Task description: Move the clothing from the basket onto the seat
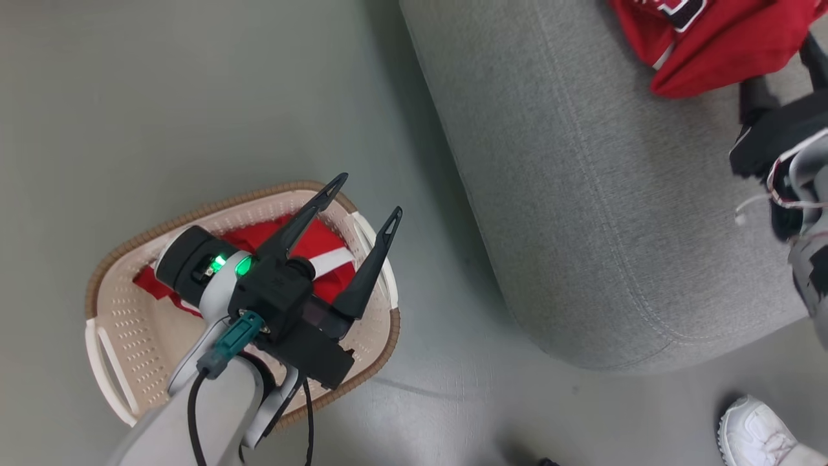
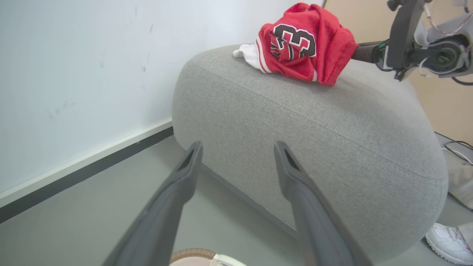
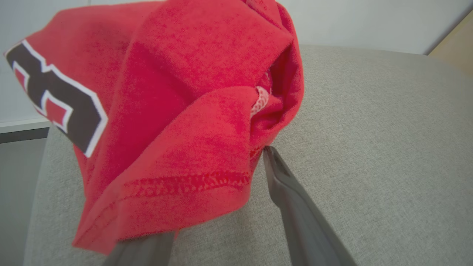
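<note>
Head view: the left gripper [image 1: 369, 194] is held above the basket [image 1: 139, 323], its fingers spread wide with nothing between them. A red garment [image 1: 323, 244] is seen lying in the basket, which is set on the floor [image 1: 194, 97] near the sofa [image 1: 582, 194]. A red jersey [image 1: 711, 52] is seen on the sofa.

Left wrist view: the jersey is shown bunched on the sofa top, its dark number facing out.

Right wrist view: the right gripper [image 3: 214, 166] is seen spread apart at the jersey. The cloth is draped over one finger, and its edge is touched by the other fingertip [image 3: 268, 153].
</note>
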